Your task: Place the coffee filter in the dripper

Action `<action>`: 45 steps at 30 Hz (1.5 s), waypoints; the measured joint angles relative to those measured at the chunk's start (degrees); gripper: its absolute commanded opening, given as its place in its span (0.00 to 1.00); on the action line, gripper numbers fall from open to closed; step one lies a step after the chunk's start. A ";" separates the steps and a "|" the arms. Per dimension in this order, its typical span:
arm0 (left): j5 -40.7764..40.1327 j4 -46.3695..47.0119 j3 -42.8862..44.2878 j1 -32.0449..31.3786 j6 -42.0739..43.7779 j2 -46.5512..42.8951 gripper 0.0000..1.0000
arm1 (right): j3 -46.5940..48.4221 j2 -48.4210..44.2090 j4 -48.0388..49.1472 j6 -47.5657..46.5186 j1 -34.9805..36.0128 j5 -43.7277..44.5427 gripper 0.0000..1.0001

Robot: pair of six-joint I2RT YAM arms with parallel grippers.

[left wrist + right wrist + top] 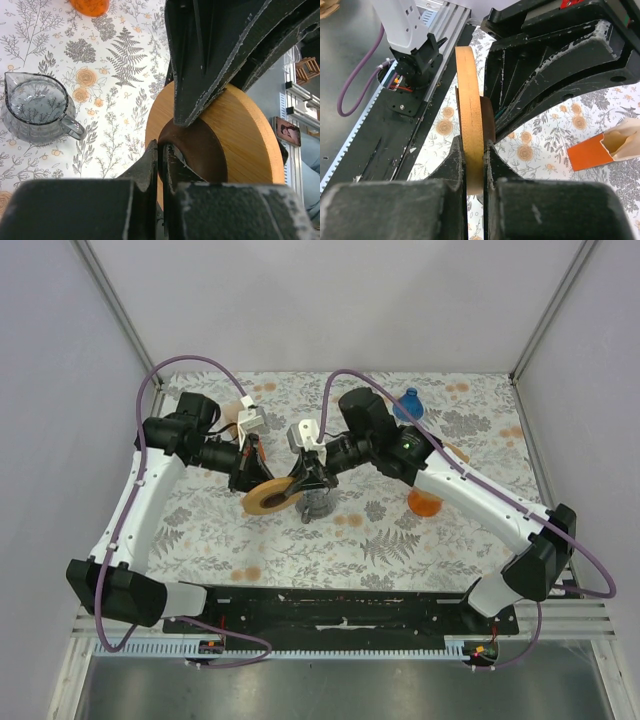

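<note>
Mid-table, your left gripper [258, 480] and right gripper [303, 483] meet at a tilted wooden ring [268, 498] (finger detail too small to read). A glass pitcher [317, 506] sits just beside it. An orange object [424, 503] and a blue object [410, 403] stand well apart on the floral cloth [400, 540].

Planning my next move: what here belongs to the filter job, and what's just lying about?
Job: wooden ring, clamped; orange box of paper, likely filters; orange piece, maybe the dripper.
Lying about: glass jug; blue item.
</note>
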 measured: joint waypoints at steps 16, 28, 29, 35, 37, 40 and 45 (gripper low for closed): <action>-31.54 23.71 1.77 1.57 -23.37 0.81 0.89 | 1.25 8.66 -5.35 22.12 -14.73 0.24 0.00; -51.12 30.45 0.50 -16.50 -22.36 3.74 0.92 | 2.93 15.72 -6.40 37.40 -16.74 -1.79 0.00; -52.52 31.08 -0.13 -16.87 -21.77 4.13 0.92 | 2.93 15.87 -6.40 37.92 -16.85 -2.21 0.00; -54.12 33.55 -2.86 -18.99 -18.43 5.75 0.93 | 2.99 17.14 -6.62 40.70 -17.84 -4.46 0.00; -54.36 33.88 -4.13 -19.45 -17.33 5.77 0.90 | 3.04 17.35 -6.47 41.40 -18.18 -5.55 0.00; -54.10 33.90 -5.53 -19.61 -16.22 6.12 0.84 | 3.41 17.35 -6.27 42.18 -18.23 -7.02 0.00; -52.15 34.97 -6.49 -19.78 -15.26 6.32 0.27 | 3.69 17.84 -5.31 42.64 -18.14 -7.30 0.00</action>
